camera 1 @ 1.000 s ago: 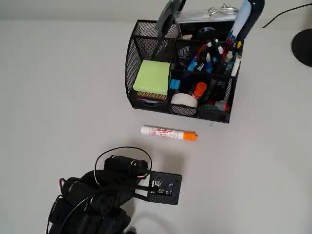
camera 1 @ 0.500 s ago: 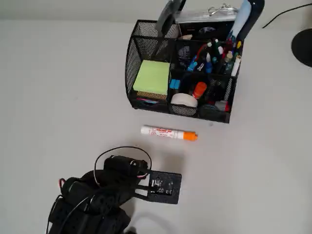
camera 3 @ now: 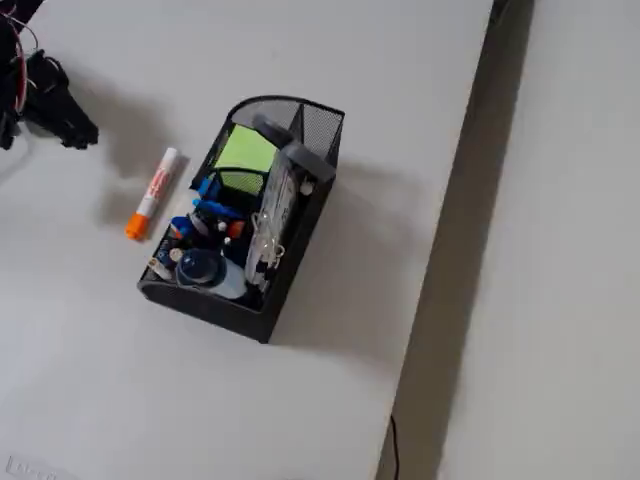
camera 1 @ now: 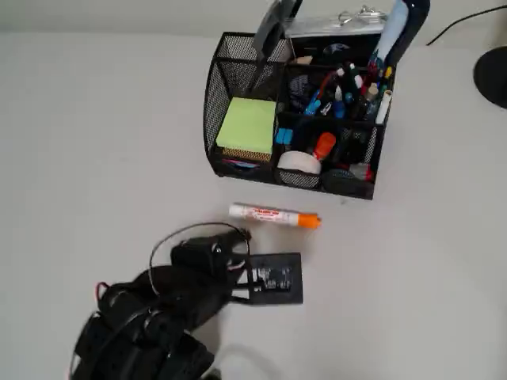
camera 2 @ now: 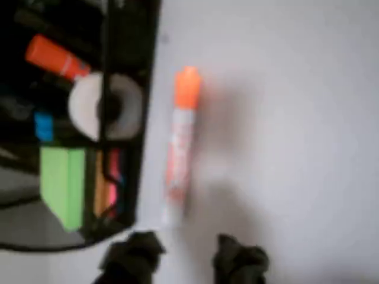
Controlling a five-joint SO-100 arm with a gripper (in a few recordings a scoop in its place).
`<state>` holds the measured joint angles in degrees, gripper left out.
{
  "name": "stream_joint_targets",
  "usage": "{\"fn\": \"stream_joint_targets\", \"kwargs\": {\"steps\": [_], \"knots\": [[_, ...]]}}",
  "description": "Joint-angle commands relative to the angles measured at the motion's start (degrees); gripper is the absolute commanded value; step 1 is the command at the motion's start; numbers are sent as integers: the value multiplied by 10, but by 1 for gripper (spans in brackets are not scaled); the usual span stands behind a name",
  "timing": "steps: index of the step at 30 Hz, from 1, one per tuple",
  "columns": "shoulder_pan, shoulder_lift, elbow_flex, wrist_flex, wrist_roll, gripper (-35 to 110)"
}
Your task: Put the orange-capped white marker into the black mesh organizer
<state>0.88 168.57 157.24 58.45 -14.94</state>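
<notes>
On pale tabletop (camera 1: 95,142), marker (camera 1: 273,215), organizer (camera 1: 295,119)

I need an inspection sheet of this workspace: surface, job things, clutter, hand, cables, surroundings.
Surface: plain white table.
Job things: slim white marker with orange cap lies flat on the table, in front of the black wire-mesh organizer, apart from it.
Clutter: inside the organizer, green sticky-note pad, white tape roll, pens.
Hand: black two-finger hand short of the marker's white end, open, holding nothing.
Cables: black wire loop on the arm; a black cable at the far right.
Surroundings: table edge and floor in the fixed view.
</notes>
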Motion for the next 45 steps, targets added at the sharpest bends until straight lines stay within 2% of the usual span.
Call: {"fn": "stream_joint_targets", "kwargs": {"steps": [1, 9, 20, 27, 32, 35, 40, 45], "knots": [[1, -288, -211, -20, 33, 18], [-9, -637, -434, 18, 98, 19], [-23, -830, -544, 12, 118, 19], [-26, -875, -562, -2, 116, 18], [-25, -894, -565, -4, 113, 2], [-25, -887, -566, 5, 105, 0], [-27, -809, -566, 42, 48, 0], [-38, -654, -566, 87, -33, 0]]}}
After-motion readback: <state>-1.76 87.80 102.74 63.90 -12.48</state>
